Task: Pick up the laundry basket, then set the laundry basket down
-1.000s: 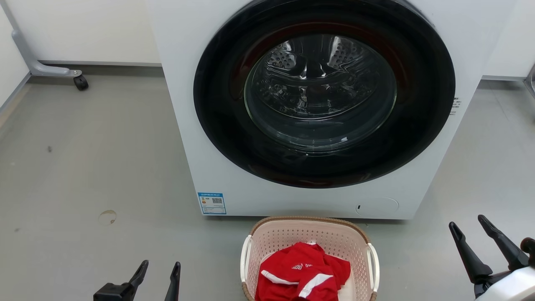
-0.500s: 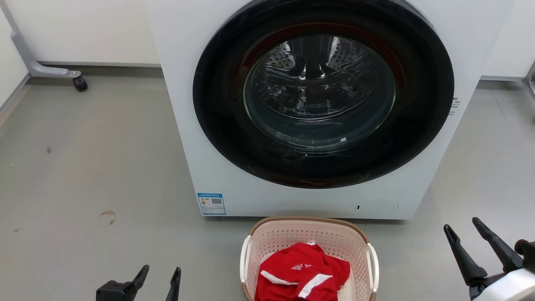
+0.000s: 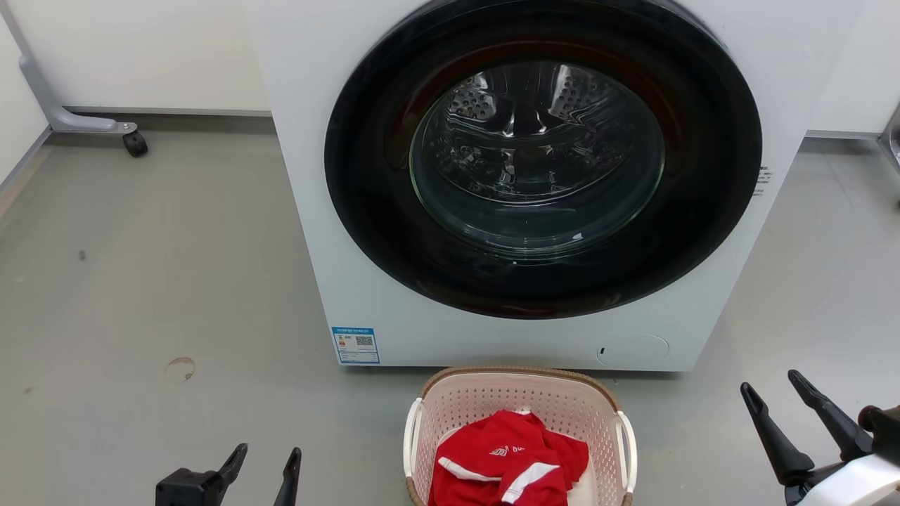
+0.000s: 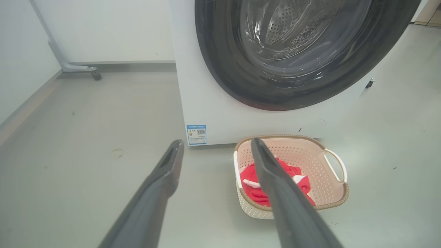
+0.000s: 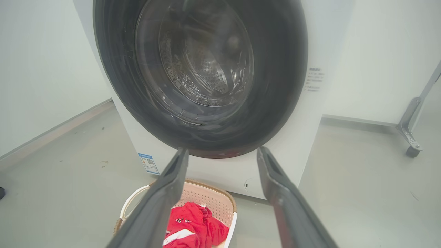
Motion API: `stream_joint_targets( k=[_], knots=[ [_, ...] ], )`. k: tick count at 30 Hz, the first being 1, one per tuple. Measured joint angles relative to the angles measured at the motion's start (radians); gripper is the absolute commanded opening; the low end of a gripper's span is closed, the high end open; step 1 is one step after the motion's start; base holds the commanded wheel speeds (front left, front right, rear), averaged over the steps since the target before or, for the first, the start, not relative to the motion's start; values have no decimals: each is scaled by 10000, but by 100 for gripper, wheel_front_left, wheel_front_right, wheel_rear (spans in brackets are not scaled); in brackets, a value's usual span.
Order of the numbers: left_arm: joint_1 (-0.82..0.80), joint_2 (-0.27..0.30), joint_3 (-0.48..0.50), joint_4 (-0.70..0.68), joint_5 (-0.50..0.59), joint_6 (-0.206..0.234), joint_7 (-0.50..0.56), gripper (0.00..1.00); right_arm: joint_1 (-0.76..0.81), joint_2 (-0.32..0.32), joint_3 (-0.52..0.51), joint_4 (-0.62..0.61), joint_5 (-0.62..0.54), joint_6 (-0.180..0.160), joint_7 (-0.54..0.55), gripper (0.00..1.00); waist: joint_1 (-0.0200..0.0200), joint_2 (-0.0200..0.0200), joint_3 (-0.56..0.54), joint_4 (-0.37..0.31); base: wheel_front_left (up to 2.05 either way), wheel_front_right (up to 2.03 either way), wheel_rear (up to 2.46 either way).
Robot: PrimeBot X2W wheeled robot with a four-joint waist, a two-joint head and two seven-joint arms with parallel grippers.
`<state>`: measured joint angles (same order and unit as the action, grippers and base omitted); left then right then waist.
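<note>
The laundry basket [image 3: 492, 400] stands on the floor just before the washing machine, pale pink with a brown rim and white side handles; it holds a red garment [image 3: 510, 460]. The basket [image 4: 310, 162] lies right of my fingers in the left wrist view, and the basket [image 5: 210, 196] sits at the bottom in the right wrist view. My left gripper [image 3: 271, 453] is open at the lower left, well clear of the basket. My right gripper [image 3: 770, 383] is open at the lower right, also apart from it. Nothing is between either pair of fingers.
A white front-loading washing machine [image 3: 365, 295] with a dark round door [image 3: 541, 154] stands close behind the basket. A grey wheeled frame leg [image 3: 84, 126] rests at the far left by the wall. Grey floor stretches on both sides of the basket.
The right gripper has drifted slightly left, towards the basket. The left gripper has barely moved. The basket stays on the floor.
</note>
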<state>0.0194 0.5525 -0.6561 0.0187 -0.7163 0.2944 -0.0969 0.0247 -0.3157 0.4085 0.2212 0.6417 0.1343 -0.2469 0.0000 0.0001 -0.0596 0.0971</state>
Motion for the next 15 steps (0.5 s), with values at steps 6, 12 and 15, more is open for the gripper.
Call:
stream_joint_targets(
  k=[6,12,15],
  knots=[
    [0,0,-6,-21,-33,2,0,100,-4,-2,54,10,0,0,0,100,0,0,-12,-10,0,0,0],
    [0,0,-10,-31,-33,2,0,100,-7,-4,63,13,0,0,0,100,0,0,-17,-8,0,0,0],
    [0,2,-12,-38,-33,4,0,100,-8,-4,69,13,0,0,0,100,0,0,-16,-10,0,0,0]
  ],
)
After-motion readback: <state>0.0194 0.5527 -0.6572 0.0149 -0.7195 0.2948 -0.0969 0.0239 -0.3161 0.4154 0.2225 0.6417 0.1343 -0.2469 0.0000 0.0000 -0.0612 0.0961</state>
